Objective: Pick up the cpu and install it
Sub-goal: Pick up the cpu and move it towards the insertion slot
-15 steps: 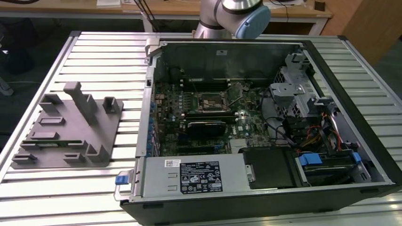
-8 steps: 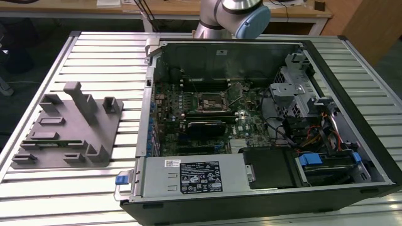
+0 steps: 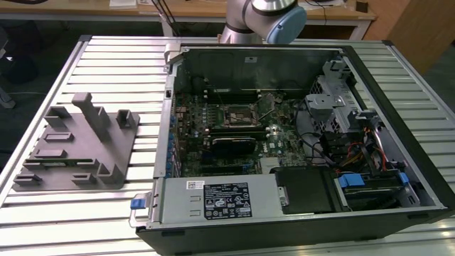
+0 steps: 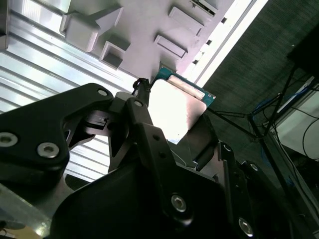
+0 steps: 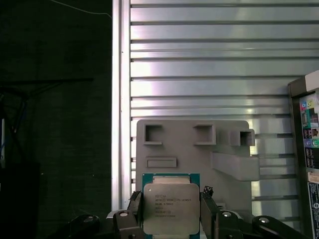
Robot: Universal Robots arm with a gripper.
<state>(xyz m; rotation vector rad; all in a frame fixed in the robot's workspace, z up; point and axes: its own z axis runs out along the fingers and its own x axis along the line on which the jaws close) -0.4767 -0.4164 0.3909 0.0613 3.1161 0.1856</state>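
Observation:
The cpu (image 5: 171, 209), a flat square chip with a silvery metal top and a green rim, sits between the black fingers (image 5: 207, 208) of my gripper (image 5: 171, 213), which is shut on its two opposite edges. In the second wrist view the cpu (image 4: 174, 112) shows its bright metal face, with the gripper (image 4: 177, 127) clamped around it. It hangs well above the grey plastic fixture (image 5: 192, 144), apart from it. The black-framed motherboard socket (image 3: 240, 114) lies inside the open computer case (image 3: 398, 133) in the exterior view.
The grey fixture (image 3: 78, 144) rests on the slatted metal table (image 3: 121, 58) at the exterior view's left, next to the case. Inside the case are a power supply (image 3: 220, 200), drive bays (image 3: 370, 184) and cable bundles (image 3: 348, 149). The arm's base (image 3: 274, 18) stands behind the case.

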